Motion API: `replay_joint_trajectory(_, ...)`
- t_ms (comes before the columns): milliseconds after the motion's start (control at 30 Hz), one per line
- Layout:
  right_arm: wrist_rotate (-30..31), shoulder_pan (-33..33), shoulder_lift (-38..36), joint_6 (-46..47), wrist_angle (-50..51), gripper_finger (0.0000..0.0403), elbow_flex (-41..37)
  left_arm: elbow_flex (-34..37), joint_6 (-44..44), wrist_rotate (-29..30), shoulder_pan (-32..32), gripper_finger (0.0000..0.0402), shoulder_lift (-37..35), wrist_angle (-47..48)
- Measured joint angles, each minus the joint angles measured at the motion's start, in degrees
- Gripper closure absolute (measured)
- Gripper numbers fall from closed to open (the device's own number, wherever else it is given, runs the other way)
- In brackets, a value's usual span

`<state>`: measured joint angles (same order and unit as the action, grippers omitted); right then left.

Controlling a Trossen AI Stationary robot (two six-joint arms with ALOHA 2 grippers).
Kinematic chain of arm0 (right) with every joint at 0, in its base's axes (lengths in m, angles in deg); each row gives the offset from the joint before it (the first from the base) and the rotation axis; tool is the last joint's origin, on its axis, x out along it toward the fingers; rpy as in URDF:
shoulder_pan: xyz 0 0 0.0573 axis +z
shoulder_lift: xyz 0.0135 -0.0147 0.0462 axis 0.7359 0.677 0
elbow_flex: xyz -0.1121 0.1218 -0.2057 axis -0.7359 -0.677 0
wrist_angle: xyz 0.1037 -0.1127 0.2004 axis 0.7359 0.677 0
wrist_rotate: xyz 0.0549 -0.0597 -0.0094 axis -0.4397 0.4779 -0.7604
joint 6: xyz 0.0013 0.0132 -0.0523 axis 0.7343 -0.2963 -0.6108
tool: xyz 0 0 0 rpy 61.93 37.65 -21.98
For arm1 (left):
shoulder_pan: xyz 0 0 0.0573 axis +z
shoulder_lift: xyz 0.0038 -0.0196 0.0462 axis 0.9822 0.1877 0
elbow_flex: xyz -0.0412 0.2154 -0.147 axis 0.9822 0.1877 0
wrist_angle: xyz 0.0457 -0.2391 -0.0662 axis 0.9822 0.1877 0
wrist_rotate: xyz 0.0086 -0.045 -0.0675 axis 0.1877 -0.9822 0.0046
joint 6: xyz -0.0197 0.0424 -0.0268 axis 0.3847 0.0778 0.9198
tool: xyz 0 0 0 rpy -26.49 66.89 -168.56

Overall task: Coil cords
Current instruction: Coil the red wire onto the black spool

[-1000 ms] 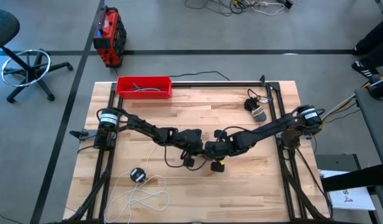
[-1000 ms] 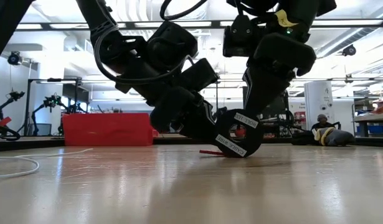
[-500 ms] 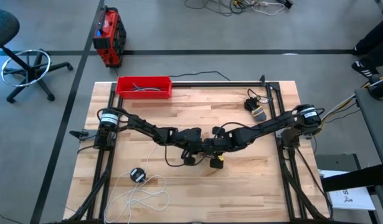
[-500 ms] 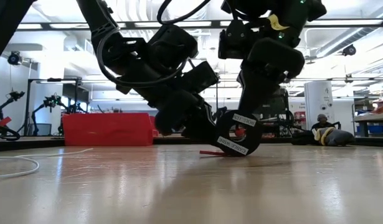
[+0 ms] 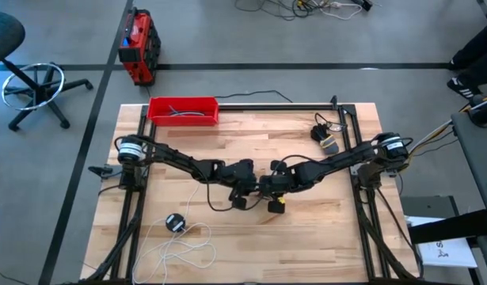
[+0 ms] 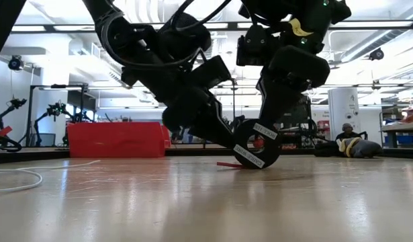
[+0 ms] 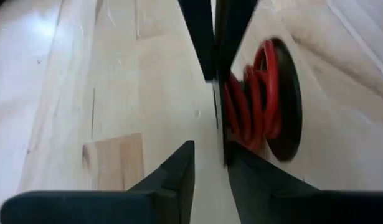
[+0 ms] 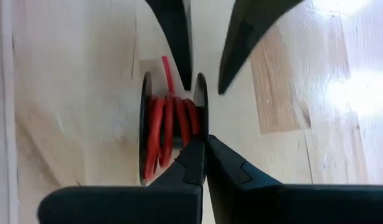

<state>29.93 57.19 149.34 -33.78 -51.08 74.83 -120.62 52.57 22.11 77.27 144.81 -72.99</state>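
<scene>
The red cord (image 8: pixel 163 127) is wound between the two black discs of a small spool (image 7: pixel 284 106) at the table's middle. My right gripper (image 8: pixel 207 152) is shut on one disc. My left gripper (image 7: pixel 210 165) is open, with a fingertip (image 8: pixel 182 68) on either side of that same disc's opposite rim. In the high view both grippers (image 5: pixel 259 192) cover the spool. The cord's loose red end (image 6: pixel 227 164) lies on the table. The white cord (image 5: pixel 184 247) lies in loose loops at the near left, its black disc (image 5: pixel 175 222) flat on the wood. My right gripper pinches the rim (image 8: pixel 201 124) of one spool disc between its two fingertips, coming slanting down from the table's right. The spool stands tilted on edge, its lower rim (image 6: pixel 250 165) at the table top. My left gripper: I cannot tell whether its fingers touch the disc they straddle.
A red tray (image 5: pixel 183 110) holding dark grey cables stands at the far left of the table. A small dark device with a cable (image 5: pixel 326 141) lies at the far right. Bare wood spreads along the near right part (image 5: pixel 322 237).
My right gripper has moved a little toward the table's left and far edge, closer to my left gripper, taking the spool with it. The spool has stayed low at the table top. The white cord has not moved.
</scene>
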Motion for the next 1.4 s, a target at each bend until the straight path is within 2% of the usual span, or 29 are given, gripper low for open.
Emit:
replay_joint_trajectory(167, -1.05, 0.0, 0.0, -0.02, 0.1, 0.0403, 0.03, 0.08, 0.11, -0.13, 0.04, 0.0295, -0.31, 0.45)
replay_joint_trajectory(367, -1.1, 0.0, 0.0, 0.0, 0.17, 0.0403, 0.04, 0.08, 2.06, -6.04, 0.04, 0.0283, -0.42, 3.34)
replay_joint_trajectory(567, -1.14, 0.0, 0.0, 0.0, 0.16, 0.0403, 0.02, 0.63, 3.66, -4.54, -0.02, 0.0289, 1.28, 2.54)
replay_joint_trajectory(700, -1.28, 0.0, 0.0, 0.0, 0.11, 0.0403, 0.02, 0.5, 3.67, -4.62, 0.0, 0.0309, 3.02, 1.25)
replay_joint_trajectory(900, -1.31, 0.02, 0.0, -0.01, 0.17, 0.0403, 0.01, 0.46, 2.74, -3.16, 0.02, 0.0392, 2.24, 2.16)
replay_joint_trajectory(1233, -2.28, 0.0, 0.0, -0.46, 2.37, 0.0403, -0.04, 0.76, -0.31, 4.92, -0.02, 0.04, -3.12, 12.14)
replay_joint_trajectory(1400, -2.62, 0.0, 0.0, -0.05, 2.73, 0.0402, -0.09, 0.76, -0.65, 5.27, 0.02, 0.04, -3.15, 12.32)
